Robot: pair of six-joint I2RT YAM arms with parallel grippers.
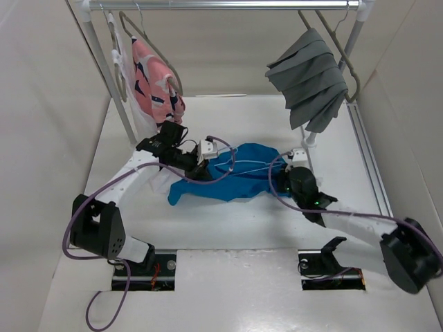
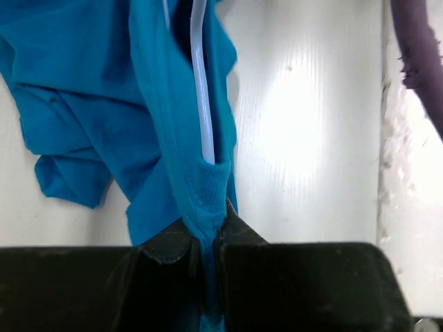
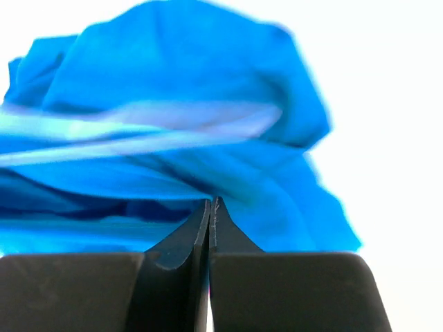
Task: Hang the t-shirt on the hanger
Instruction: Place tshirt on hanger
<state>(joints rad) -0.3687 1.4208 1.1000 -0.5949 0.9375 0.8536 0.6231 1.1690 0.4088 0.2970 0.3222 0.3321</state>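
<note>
The bright blue t-shirt (image 1: 228, 181) lies crumpled on the white table between both arms. The thin light-blue hanger (image 1: 243, 167) lies across it, partly inside the cloth. My left gripper (image 1: 201, 164) is at the shirt's left end, shut on a ribbed hem of the t-shirt (image 2: 201, 187); the hanger wire (image 2: 201, 90) runs inside that fold. My right gripper (image 1: 282, 181) is at the shirt's right end. Its jaws are pressed together, tips (image 3: 211, 204) against the t-shirt (image 3: 194, 83), with no cloth seen between them. The hanger (image 3: 138, 128) shows as a pale blurred streak.
A white rack with a top rail (image 1: 228, 5) stands at the back. A pink garment with navy marks (image 1: 156, 83) hangs at its left and a pleated grey garment (image 1: 308, 79) at its right, on thicker hangers. A purple cable (image 2: 419, 48) loops near my left wrist.
</note>
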